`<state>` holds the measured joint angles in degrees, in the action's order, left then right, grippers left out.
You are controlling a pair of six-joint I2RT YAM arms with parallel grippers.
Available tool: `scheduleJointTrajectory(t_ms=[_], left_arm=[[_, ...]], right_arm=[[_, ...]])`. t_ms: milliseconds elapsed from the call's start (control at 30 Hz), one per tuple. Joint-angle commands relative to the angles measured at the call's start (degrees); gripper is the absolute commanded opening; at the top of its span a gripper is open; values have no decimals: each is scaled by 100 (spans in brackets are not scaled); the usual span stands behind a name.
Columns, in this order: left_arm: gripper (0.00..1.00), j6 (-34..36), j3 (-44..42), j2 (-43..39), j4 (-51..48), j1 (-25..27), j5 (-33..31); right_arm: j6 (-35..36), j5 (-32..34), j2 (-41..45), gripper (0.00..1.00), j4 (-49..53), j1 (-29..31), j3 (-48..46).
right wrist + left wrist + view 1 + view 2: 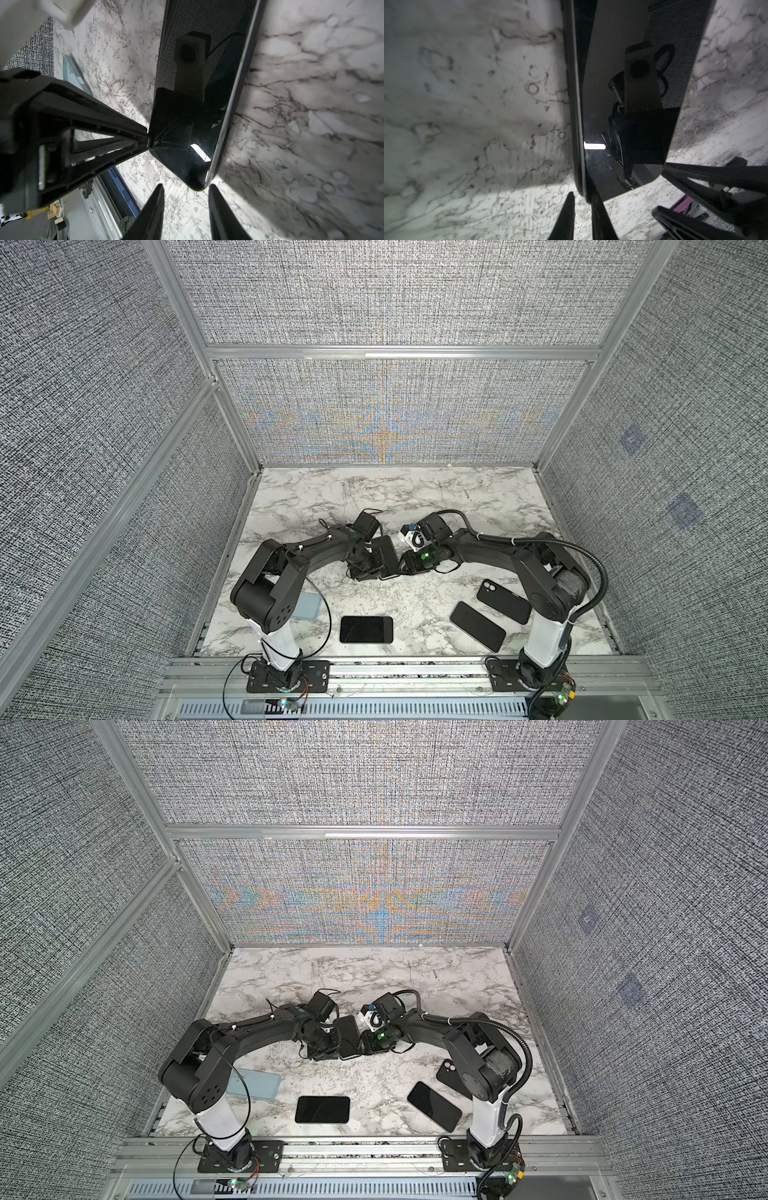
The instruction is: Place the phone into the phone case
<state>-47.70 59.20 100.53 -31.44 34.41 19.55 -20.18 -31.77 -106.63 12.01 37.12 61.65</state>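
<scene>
- The left gripper (581, 195) is pinched on a lower corner of the glossy black slab phone (623, 104), with its fingers (566, 216) on either side of the thin edge
- The right gripper (186, 186) meets it from the opposite side; its fingers (151, 212) stand apart with another corner of that phone between them, and whether they press on it cannot be told
- In both top views the phone (384, 556) (347, 1036) sits tilted between the two grippers, over the middle of the white marble-patterned table (374, 497); whether it touches the tabletop cannot be told
- A pale blue phone case (262, 1085) lies flat, well apart from the left gripper, back toward that arm's base
- A second black phone (366, 629) lies screen up, well away from both grippers, between the two arm bases
- A third black phone (478, 625) and, just beside it, a black slab with two round lens openings (503, 601) lie back from the right gripper, near its arm's base
</scene>
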Motion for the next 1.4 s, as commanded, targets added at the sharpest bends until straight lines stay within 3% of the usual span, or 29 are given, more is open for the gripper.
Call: scheduleJointTrajectory(t_ms=[0,633,1133,1367], left_arm=[[18,86,31,-36,-183,5,-184],[9,86,-206,184,91,11,-57],[8,208,-289,35,-100,-24,-348],[25,339,-17,-215,-382,-39,-421]], right_arm=[[32,5,-8,38,45,5,67],[111,273,-67,38,195,125,164],[207,561,-51,36,441,335,304],[346,776,39,36,693,344,376]])
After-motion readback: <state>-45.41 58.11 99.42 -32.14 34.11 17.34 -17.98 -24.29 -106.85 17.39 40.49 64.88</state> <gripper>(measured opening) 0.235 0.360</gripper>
